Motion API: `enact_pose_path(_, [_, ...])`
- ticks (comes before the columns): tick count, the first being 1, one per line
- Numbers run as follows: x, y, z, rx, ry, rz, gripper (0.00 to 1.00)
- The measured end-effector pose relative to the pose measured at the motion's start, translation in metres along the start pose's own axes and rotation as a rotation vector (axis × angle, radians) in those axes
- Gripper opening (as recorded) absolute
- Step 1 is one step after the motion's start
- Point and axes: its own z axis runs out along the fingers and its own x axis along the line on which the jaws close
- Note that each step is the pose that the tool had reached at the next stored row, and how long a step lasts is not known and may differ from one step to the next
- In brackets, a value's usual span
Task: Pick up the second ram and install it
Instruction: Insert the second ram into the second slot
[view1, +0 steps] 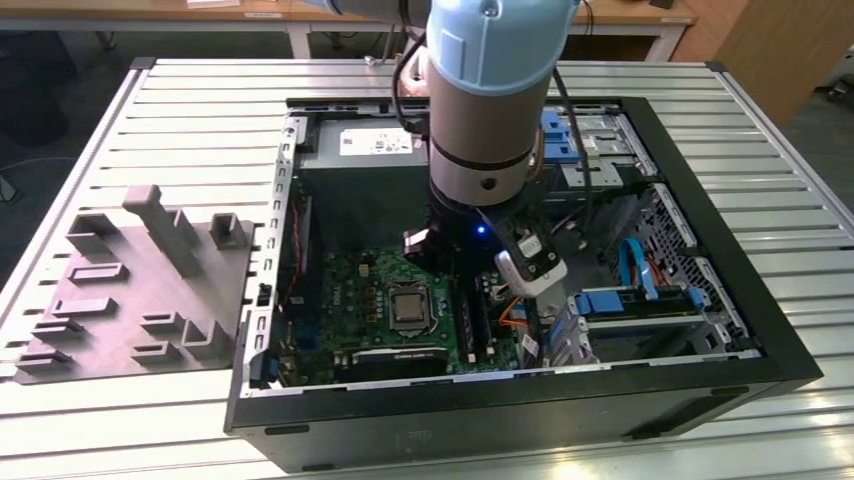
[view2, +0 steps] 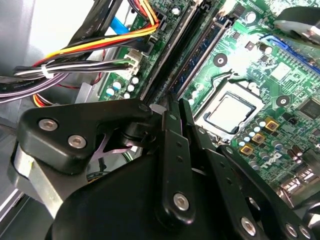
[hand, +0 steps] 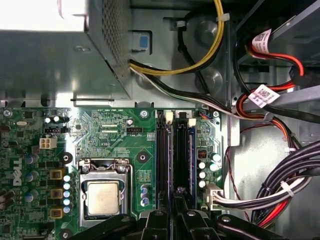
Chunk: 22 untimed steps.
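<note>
Hand (view2: 172, 107) linkage hides grip | second ram (hand: 191, 150) in slot, partly hidden

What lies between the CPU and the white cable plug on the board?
The black RAM slots lie there, side by side, between the CPU and the white plug, with a few small capacitors by the plug. The first wrist view shows this.

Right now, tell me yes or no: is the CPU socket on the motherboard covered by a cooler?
No. In the first wrist view the CPU socket lies bare on the motherboard, its metal lid showing.
</note>
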Motion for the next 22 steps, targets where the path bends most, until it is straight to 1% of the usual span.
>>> enact_pose_path(6, [0.0003, -0.0002, 0.0049, 0.0020, 0.0000, 0.000, 0.18])
enact_pose_path(13, [0.0003, -0.0002, 0.0050, 0.0034, 0.0000, 0.000, 0.18])
enact_pose_path(15, [0.0003, -0.0002, 0.0050, 0.0038, -0.0001, 0.000, 0.17])
enact_pose_path(16, [0.0003, -0.0002, 0.0050, 0.0039, 0.0000, 0.000, 0.11])
enact_pose_path(22, [0.0003, -0.0002, 0.0050, 0.0050, -0.0001, 0.000, 0.11])
